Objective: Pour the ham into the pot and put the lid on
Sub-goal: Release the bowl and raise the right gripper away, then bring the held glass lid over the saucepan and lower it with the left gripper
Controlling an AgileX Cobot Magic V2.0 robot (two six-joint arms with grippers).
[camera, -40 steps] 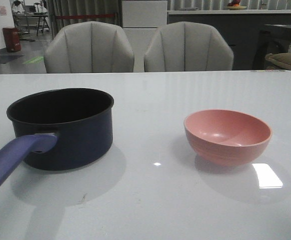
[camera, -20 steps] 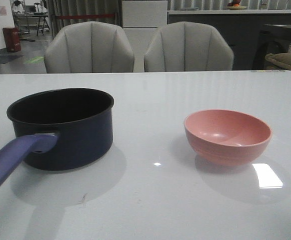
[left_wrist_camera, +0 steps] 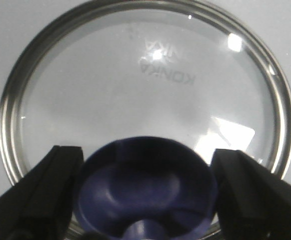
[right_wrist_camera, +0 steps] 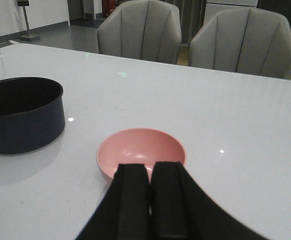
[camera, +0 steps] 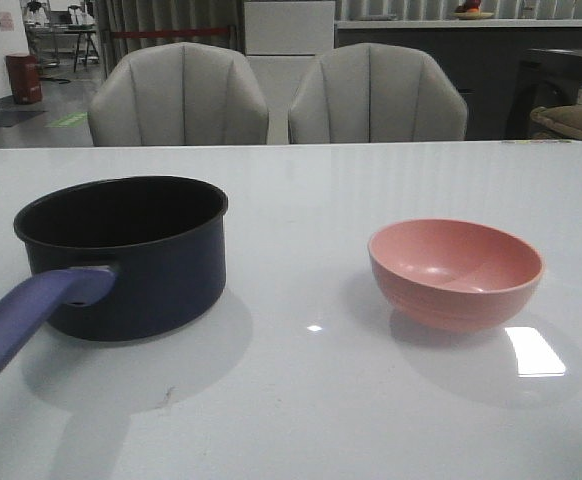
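Observation:
In the left wrist view the lid, clear glass with a silvery rim, lies flat on the white table. My left gripper stands over it. Its black fingers press both sides of the blue funnel knob, with no gap showing. The navy pot with its purple-blue handle stands at the left; its inside is too dark to show ham. My right gripper is shut and empty, high above the table, with the pink bowl ahead and below. The bowl looks empty. Neither gripper shows in the front view.
Two grey chairs stand behind the table's far edge. The pot also shows in the right wrist view, to the left of the bowl. The white tabletop is glossy with light reflections.

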